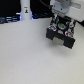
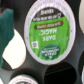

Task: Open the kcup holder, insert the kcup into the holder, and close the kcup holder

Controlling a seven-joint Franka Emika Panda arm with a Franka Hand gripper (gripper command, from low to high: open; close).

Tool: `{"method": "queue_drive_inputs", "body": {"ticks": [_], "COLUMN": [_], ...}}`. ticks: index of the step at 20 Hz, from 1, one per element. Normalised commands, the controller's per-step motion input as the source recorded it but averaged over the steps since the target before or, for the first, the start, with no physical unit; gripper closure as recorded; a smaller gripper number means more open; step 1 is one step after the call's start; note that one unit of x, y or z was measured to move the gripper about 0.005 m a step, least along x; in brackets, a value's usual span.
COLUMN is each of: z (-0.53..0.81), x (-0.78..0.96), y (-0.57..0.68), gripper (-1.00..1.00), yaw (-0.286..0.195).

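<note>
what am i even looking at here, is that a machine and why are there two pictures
It is one robot arm at work, seen by two cameras. The exterior view looks at a white table from a distance: the arm's pincer hangs over a black drawer unit, the kcup holder, with a white post farther back. The wrist view comes from a camera on the arm itself, very close, so a coffee pod, the kcup, with its green label fills the picture. Whether the pincer grips it is unclear.

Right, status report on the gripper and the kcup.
Gripper over the open kcup holder, jaw state unclear. Kcup green top up, close below the wrist camera. Nothing seen blocking.
</note>
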Motion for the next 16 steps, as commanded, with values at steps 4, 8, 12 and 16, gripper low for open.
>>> {"method": "queue_drive_inputs", "body": {"ticks": [4, 8, 12, 16], "z": [0.61, 0.54, 0.44, 0.28], "x": [0.44, 0.46, 0.56, 0.68], "y": [-0.32, -0.39, -0.39, -0.4], "gripper": [-1.0, -1.0, -1.0, -1.0], "yaw": [0.059, 0.069, 0.062, 0.03]}}
